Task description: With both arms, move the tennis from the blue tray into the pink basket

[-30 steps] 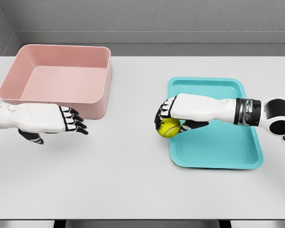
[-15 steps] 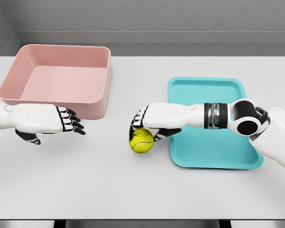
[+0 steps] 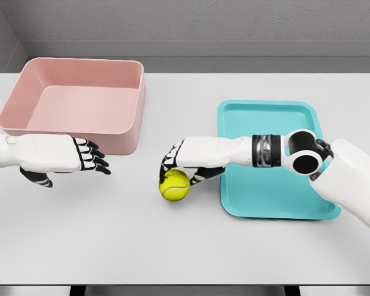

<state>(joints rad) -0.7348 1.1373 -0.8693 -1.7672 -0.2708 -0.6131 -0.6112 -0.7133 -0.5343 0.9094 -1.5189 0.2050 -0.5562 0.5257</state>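
The carry is under way, at its handover stage: the right hand (image 3: 184,161) grips the ball (image 3: 174,184) from above, fingers curled over its top, and holds it over bare tabletop between the tray (image 3: 277,197) and the basket (image 3: 80,108), just off the tray's left edge. Whether the ball touches the table or hangs just above it, I cannot tell.

The left hand (image 3: 58,154) waits near the table's left edge, in front of the basket's near wall, fingers extended and loosely spread toward the ball, holding nothing.

The next move, as I judge it, calls for the two hands to meet over the middle of the table (the task asks for both arms), the left taking the ball before the right lets go. After that the ball must rise over the basket's near wall, which stands tall enough to block a low path.

Nothing else lies on the tabletop between the hands. The tray is otherwise bare, and the basket, at the far left corner, holds nothing visible.
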